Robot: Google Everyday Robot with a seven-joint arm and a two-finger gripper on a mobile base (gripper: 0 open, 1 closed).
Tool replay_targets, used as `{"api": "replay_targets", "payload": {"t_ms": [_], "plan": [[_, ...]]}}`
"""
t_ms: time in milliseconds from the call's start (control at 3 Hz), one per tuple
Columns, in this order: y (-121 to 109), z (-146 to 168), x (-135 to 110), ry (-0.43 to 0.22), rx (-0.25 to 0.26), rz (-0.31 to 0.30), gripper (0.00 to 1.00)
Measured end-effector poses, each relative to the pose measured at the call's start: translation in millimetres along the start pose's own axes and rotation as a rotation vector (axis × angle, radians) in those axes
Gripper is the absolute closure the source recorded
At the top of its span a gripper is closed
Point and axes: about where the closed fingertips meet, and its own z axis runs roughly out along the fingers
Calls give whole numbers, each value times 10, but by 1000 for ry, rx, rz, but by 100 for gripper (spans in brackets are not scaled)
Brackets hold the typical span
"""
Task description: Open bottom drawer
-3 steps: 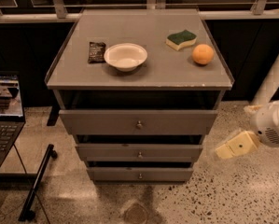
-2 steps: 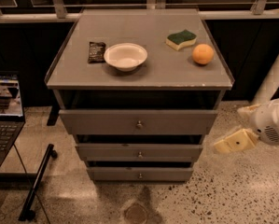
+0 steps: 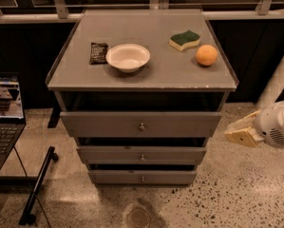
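Gripper (image 3: pixel 242 133) right of the cabinet, grip state unclear, likely staging toward bottom drawer (image 3: pixel 115 176) knob (image 3: pixel 142 178), well apart.

Dim amber light, soft shadows, pale jaws lit at right edge

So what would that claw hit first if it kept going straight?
The gripper, right of the cabinet, points left, so probably the right end of the top drawer, though depth is unclear.
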Motion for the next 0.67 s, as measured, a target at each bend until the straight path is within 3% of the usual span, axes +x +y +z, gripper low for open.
{"api": "replay_targets", "payload": {"t_ms": [333, 667], "plan": [[0, 0, 0, 0, 0, 0, 88], [0, 4, 82, -35, 50, 10, 100]]}}
